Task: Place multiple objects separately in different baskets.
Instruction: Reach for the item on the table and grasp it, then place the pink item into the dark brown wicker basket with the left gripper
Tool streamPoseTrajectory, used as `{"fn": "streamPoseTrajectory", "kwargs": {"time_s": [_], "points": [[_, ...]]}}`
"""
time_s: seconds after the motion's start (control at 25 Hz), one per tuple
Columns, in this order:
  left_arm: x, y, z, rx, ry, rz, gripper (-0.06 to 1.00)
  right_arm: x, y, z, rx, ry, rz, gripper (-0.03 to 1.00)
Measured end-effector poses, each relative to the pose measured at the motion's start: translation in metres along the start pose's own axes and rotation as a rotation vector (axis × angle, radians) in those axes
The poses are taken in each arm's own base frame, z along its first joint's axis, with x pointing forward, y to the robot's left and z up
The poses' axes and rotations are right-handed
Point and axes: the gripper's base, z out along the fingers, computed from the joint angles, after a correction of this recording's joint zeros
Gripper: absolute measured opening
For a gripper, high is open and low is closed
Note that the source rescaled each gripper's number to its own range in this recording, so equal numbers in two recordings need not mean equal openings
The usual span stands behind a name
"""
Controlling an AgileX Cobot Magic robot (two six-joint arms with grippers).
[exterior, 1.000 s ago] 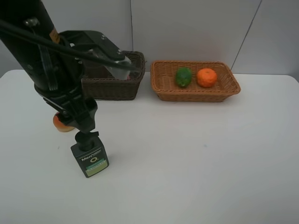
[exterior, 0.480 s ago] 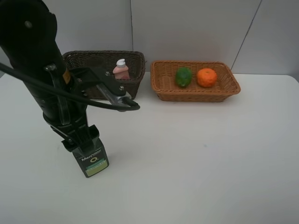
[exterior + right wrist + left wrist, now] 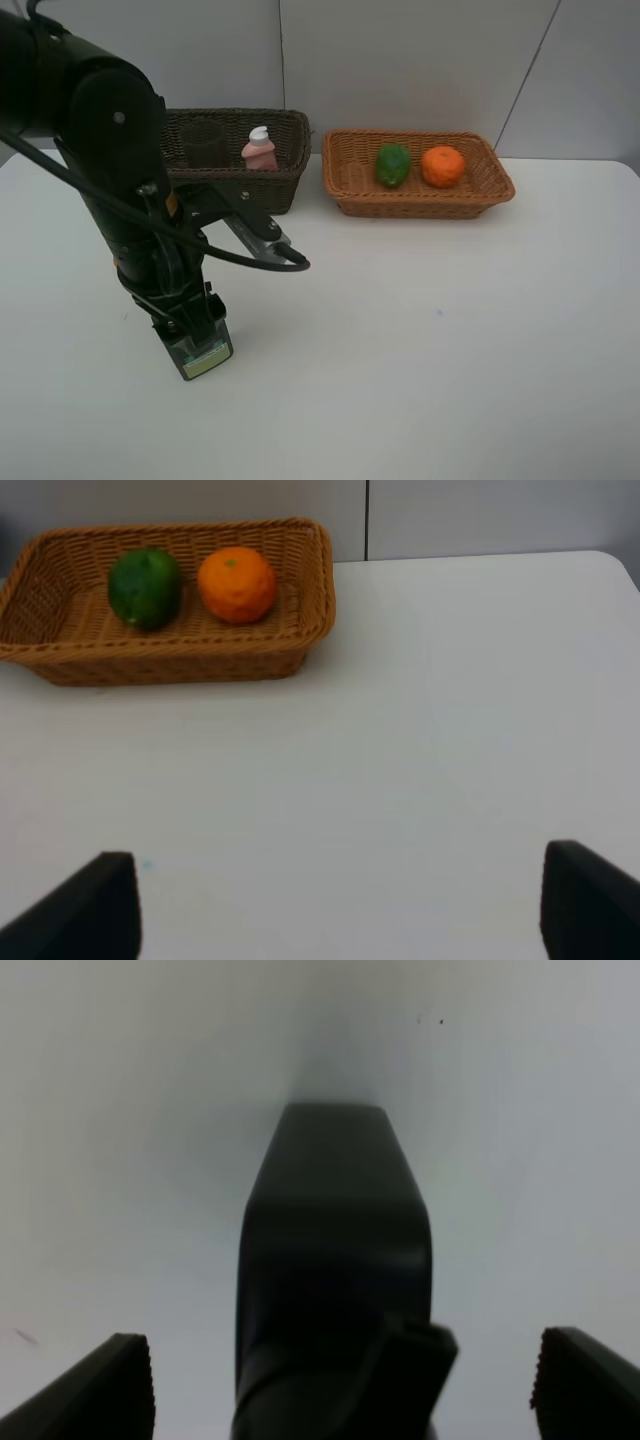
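Toward the worktop's [image 3: 450, 350] front-left corner, the left gripper [image 3: 345, 1360] stands with its jaws wide apart on either side of the dark green pump bottle [image 3: 203, 358], not clamped. Along the back edge, the dark brown basket [image 3: 245, 190] holds a nearly black cup [image 3: 203, 145] and a pink bottle [image 3: 260, 150]. Just right of it, the light tan basket [image 3: 420, 205] holds a lime [image 3: 393, 165] and a tangerine [image 3: 442, 166]. The right gripper [image 3: 345, 890] gapes, holding nothing.

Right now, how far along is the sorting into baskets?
Done: lime and tangerine lie in the tan basket; pink bottle and cup stand in the dark basket. In hand: the left pincer, open, straddles the pump bottle on the table, no grip yet. Left: grasp that bottle and put it in a basket, then the apple on the table too.
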Motion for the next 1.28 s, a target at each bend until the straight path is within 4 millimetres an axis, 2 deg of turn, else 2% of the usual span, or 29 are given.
{"fn": "streamPoseTrajectory", "kwargs": {"time_s": [0.4, 0.72, 0.84, 0.96, 1.0, 1.04, 1.08, 1.28], "points": [[-0.008, 0.0, 0.018, 0.009, -0.001, -0.003, 0.98, 0.0, 0.0, 0.0, 0.0, 0.0, 0.0, 0.72], [-0.01, 0.0, 0.019, 0.007, -0.018, -0.003, 0.97, 0.0, 0.0, 0.0, 0.0, 0.0, 0.0, 0.72], [-0.01, 0.0, 0.019, 0.007, -0.018, -0.003, 0.85, 0.0, 0.0, 0.0, 0.0, 0.0, 0.0, 0.72], [-0.01, 0.0, 0.019, 0.006, -0.021, -0.003, 0.62, 0.0, 0.0, 0.0, 0.0, 0.0, 0.0, 0.72], [-0.01, 0.0, 0.019, 0.006, -0.021, -0.003, 0.62, 0.0, 0.0, 0.0, 0.0, 0.0, 0.0, 0.72], [-0.01, 0.0, 0.019, 0.004, -0.025, -0.002, 0.5, 0.0, 0.0, 0.0, 0.0, 0.0, 0.0, 0.72], [-0.01, 0.0, 0.019, 0.004, -0.026, -0.002, 0.48, 0.0, 0.0, 0.0, 0.0, 0.0, 0.0, 0.72], [-0.011, 0.0, 0.019, 0.004, -0.028, -0.003, 0.48, 0.0, 0.0, 0.0, 0.0, 0.0, 0.0, 0.72]]}}
